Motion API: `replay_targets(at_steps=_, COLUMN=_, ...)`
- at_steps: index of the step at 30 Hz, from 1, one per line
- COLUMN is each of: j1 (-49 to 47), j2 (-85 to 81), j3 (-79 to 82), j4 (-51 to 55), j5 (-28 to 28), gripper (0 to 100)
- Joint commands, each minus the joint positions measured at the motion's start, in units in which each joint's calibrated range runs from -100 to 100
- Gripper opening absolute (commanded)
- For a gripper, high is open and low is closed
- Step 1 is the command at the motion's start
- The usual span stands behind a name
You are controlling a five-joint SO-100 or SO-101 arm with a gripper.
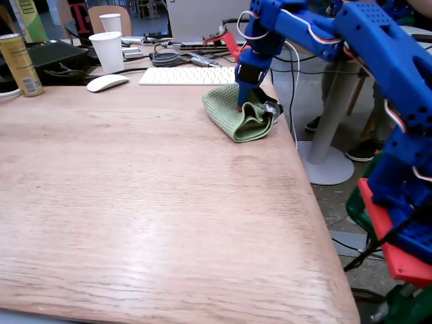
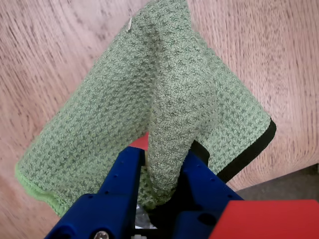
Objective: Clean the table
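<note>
The blue two-finger gripper [image 2: 162, 172] pinches a raised fold of the green waffle-weave cloth [image 2: 149, 114] lying on the light-brown wooden table [image 1: 135, 189].

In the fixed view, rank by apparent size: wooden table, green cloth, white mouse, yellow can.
1. Light-brown wooden table.
2. Green woven cloth, pinched by the blue gripper.
3. Yellow can.
4. White computer mouse.
</note>
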Motion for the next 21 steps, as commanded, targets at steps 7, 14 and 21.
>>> replay_targets(at_steps=7, j1=8.6, j2=-19.1, j3=-0.2, j4=15.7, j5=0.3, gripper=0)
replay_targets(at_steps=14, j1=-1.7, j2=-38.5, j3=0.0, j4=16.1, j5=-0.4, gripper=0)
replay_targets(at_steps=21, j1=-29.0, j2=-40.9, j3=1.6, j4=10.6, j5=-4.6, gripper=0)
